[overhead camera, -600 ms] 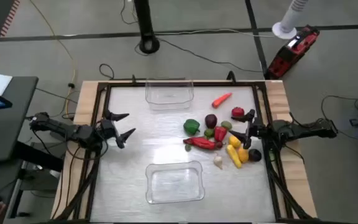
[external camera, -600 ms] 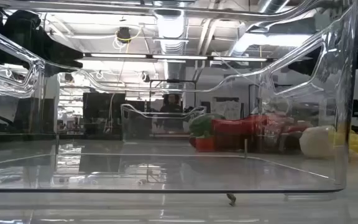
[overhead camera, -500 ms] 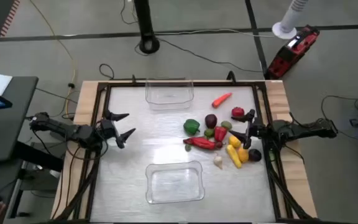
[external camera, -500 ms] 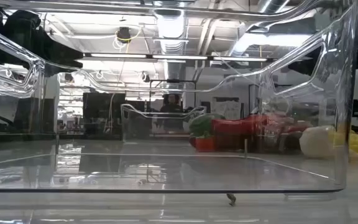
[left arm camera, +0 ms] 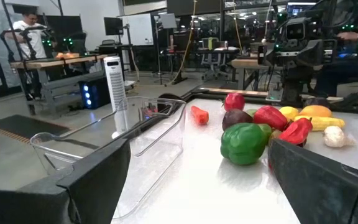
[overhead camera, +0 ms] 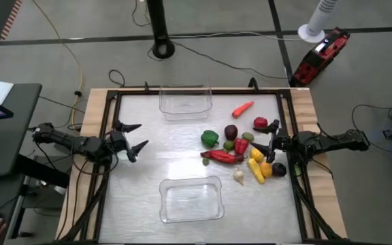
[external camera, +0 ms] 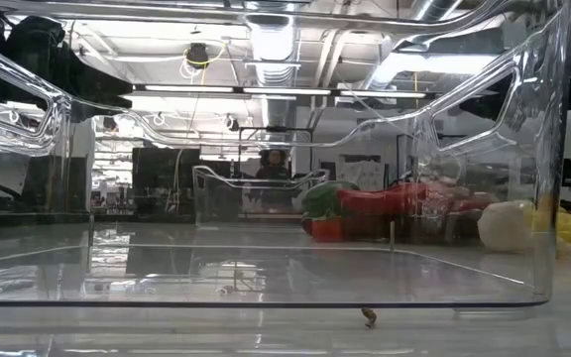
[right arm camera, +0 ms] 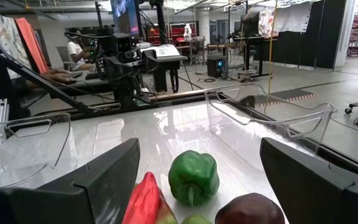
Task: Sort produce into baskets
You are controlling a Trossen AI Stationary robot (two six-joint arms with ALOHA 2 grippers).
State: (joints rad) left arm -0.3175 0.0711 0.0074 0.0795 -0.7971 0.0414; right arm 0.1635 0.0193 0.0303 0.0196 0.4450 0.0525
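Right gripper (overhead camera: 264, 139) sits at 3 o'clock on the table (overhead camera: 148, 170), fingers spread apart, nothing between them, tips right at the edge of the produce pile. Left gripper (overhead camera: 135, 137) sits at 9 o'clock, fingers also spread wide and empty, well apart from all produce.

Produce is clustered right of centre, just beside the right gripper: green bell pepper (overhead camera: 209, 138) on the 9 o'clock side of the pile, dark purple round piece (overhead camera: 231, 131) next to it, long red chili pepper (overhead camera: 219, 156) lying flat below them, small green piece (overhead camera: 229, 145) between. Red round piece (overhead camera: 260, 123) near the right gripper's far finger. Yellow pieces (overhead camera: 256, 169) and an orange one (overhead camera: 267, 169) at the pile's 5 o'clock side, a dark purple piece (overhead camera: 279, 169) beside them, whitish garlic-like piece (overhead camera: 238, 177) at the pile's 6 o'clock. Orange carrot (overhead camera: 243, 108) lies alone toward 1 o'clock, apart from the pile.

Two clear bins: far bin (overhead camera: 184, 100) at 12 o'clock on the table, near bin (overhead camera: 190, 200) at 6 o'clock. Neither holds any produce. Low view looks straight through the near bin wall (external camera: 523, 198).

Right wrist view shows the green pepper (right arm camera: 193, 177) straight ahead between its fingers. Left wrist view shows the same pepper (left arm camera: 245, 142) farther off.
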